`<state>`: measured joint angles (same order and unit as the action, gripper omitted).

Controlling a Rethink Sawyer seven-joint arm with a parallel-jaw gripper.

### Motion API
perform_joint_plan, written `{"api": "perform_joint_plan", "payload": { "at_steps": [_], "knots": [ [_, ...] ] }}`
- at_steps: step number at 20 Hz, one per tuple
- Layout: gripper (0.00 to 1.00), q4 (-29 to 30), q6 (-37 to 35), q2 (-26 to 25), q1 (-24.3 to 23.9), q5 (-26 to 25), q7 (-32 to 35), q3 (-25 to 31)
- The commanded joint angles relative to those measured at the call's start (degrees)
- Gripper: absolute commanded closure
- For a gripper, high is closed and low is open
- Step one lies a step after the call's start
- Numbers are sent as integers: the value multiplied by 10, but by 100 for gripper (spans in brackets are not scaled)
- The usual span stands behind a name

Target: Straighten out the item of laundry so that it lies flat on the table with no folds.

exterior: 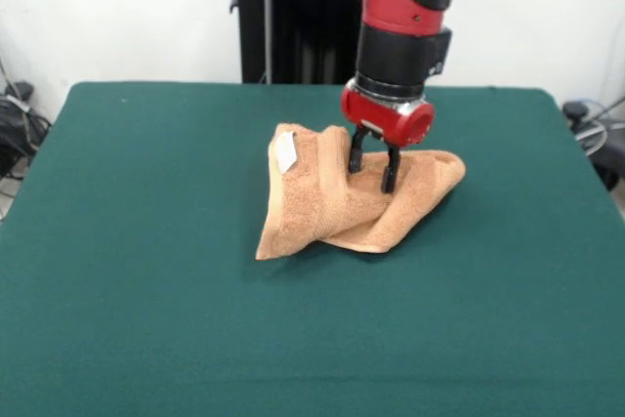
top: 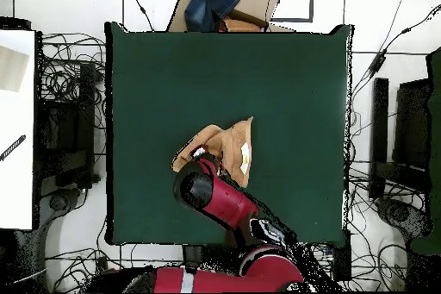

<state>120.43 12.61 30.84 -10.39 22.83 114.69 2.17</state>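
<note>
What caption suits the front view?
Sawyer gripper pressing open-fingered into a crumpled orange-tan towel on the green table.

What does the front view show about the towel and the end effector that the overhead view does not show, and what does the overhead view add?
Only the front view shows the black fingers of the red end effector, spread open and reaching down onto the crumpled orange-tan terry-cloth towel, which stands up in folds.

Only the overhead view shows the whole dark green felt-topped table and the cardboard box with blue cloth beyond its edge; there the arm hides the end effector.

Both show the towel bunched near the table's middle, with its small white label visible.
</note>
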Motion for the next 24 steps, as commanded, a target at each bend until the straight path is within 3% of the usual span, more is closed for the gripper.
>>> {"api": "perform_joint_plan", "payload": {
  "at_steps": [1,6,16,24],
  "knots": [
    [0,-23,-5,-5,17,43,147,24],
    [0,12,-128,99,47,81,125,-45],
    [0,1,-232,152,80,72,123,-108],
    [0,4,-131,93,37,61,138,-36]
  ]
}}
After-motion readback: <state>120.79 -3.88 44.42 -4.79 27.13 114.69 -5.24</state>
